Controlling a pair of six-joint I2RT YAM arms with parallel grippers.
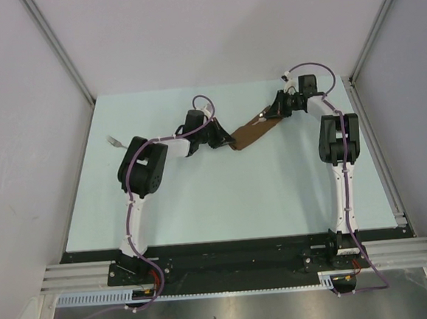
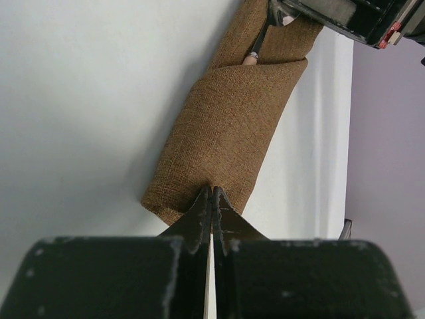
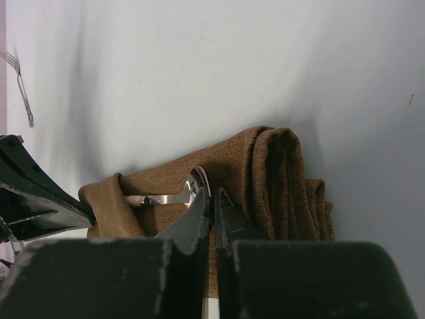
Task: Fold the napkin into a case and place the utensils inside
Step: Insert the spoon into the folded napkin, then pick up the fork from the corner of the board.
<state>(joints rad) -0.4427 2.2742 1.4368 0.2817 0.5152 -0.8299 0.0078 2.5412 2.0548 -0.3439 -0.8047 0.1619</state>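
The napkin is folded into a narrow brown case (image 1: 253,133) lying slantwise between both grippers. My left gripper (image 1: 224,139) is shut, its tips (image 2: 212,191) resting on the case (image 2: 232,133) at its near end; whether any fabric is pinched does not show. My right gripper (image 1: 274,113) is shut at the open far end, its tips (image 3: 214,193) against the shiny head of a spoon (image 3: 198,184). The spoon's tan handle (image 2: 250,59) runs under the fold of the case (image 3: 279,179). A second utensil, a fork (image 1: 114,141), lies on the table to the left.
The pale table (image 1: 224,195) has a black front rail (image 1: 235,244) and grey walls on three sides. The fork (image 3: 22,86) shows far off in the right wrist view. The right gripper's body (image 2: 345,16) looms over the case's far end.
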